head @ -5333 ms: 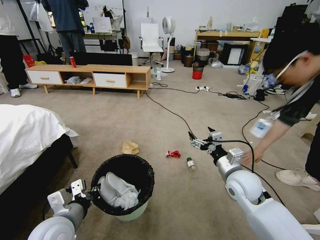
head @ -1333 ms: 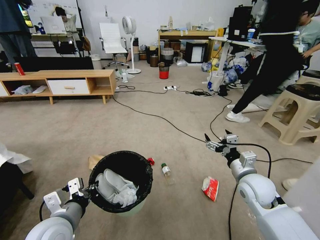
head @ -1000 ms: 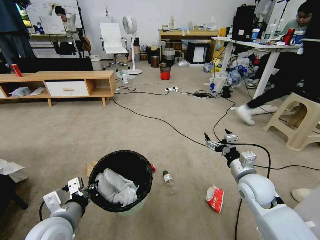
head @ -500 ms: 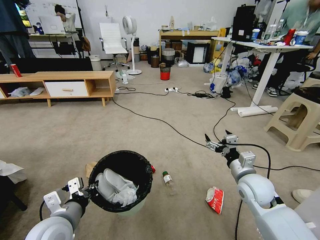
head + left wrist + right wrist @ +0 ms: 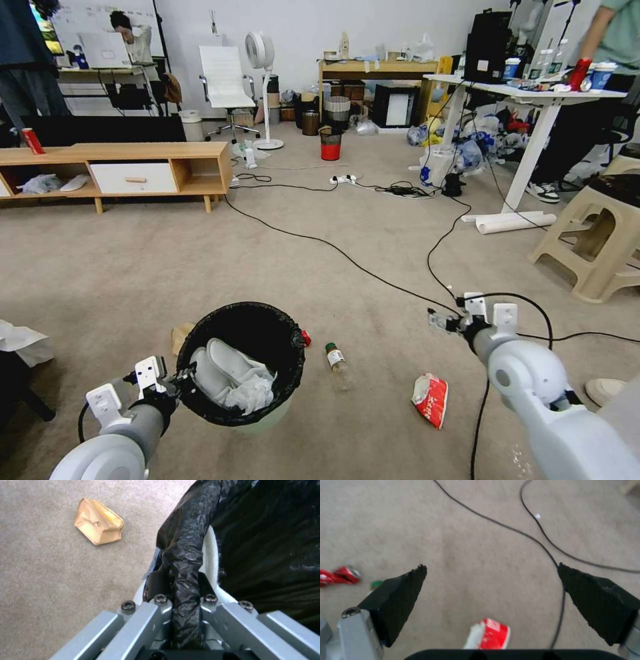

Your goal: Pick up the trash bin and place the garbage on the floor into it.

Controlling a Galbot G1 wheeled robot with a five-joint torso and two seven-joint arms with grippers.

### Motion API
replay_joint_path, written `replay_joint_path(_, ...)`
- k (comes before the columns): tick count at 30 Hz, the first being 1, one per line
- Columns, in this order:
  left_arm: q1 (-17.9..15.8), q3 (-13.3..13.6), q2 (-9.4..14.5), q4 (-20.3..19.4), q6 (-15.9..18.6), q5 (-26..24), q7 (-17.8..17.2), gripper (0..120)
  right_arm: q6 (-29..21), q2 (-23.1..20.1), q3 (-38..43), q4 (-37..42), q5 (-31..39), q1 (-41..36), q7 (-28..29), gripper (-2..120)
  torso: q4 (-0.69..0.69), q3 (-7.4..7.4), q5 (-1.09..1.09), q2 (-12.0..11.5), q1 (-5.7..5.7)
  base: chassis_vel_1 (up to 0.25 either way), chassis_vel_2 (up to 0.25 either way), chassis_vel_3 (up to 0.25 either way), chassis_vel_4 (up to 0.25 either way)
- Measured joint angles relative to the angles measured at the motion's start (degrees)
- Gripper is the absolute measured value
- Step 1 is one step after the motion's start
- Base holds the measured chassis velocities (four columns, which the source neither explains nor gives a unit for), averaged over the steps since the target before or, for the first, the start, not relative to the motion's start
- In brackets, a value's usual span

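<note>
Far left of the head view, a low wooden TV bench stands against the back area, a red can upright on its top. Nearer, lower left: left gripper clamped shut on the rim of the trash bin, holding it tilted and raised off the floor. Left wrist view confirms the grip: fingers pinch the black bag liner folded over the pale rim, one finger outside and one inside. White crumpled tissues lie inside the bin. Just left of the bin, a crumpled brown paper bag lies on the carpet, partly hidden by the rim; it is seen whole in the left wrist view. At the bin's right edge, a bit of a crushed red can peeks out. Just right of that, a small clear bottle with green cap lies on its side. Farther right, a red-and-white noodle cup lies on the carpet near a black cable. Right gripper hangs above the floor beyond the cup, jaws spread wide and empty; in the right wrist view the cup sits low between the open fingers, untouched.
</note>
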Motion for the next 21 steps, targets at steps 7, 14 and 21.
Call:
replay_joint_path(7, -0.2, 0.1, 0.0, 0.0, 0.0, -0.3, 0.0, 3, 0.3, -0.9, 2.0, -2.3, -1.0, -4.3, -0.7, 100, 0.00, 0.00, -0.01, 0.0, 0.00, 0.000, 0.000, 0.000, 0.000)
replay_joint_path(14, -0.4, 0.1, 0.1, 0.1, 0.0, -0.5, 0.0, 3, 0.5, -0.4, 1.7, -3.6, -1.5, -6.2, -1.0, 100, 0.01, 0.00, -0.02, 0.0, 0.00, 0.000, 0.000, 0.000, 0.000)
replay_joint_path(21, -0.3, 0.2, -0.1, 0.1, 0.0, -0.5, 0.0, 3, 0.7, 1.6, -1.1, -6.9, -2.5, -5.7, -1.8, 100, 0.01, 0.00, -0.02, 0.0, 0.00, 0.000, 0.000, 0.000, 0.000)
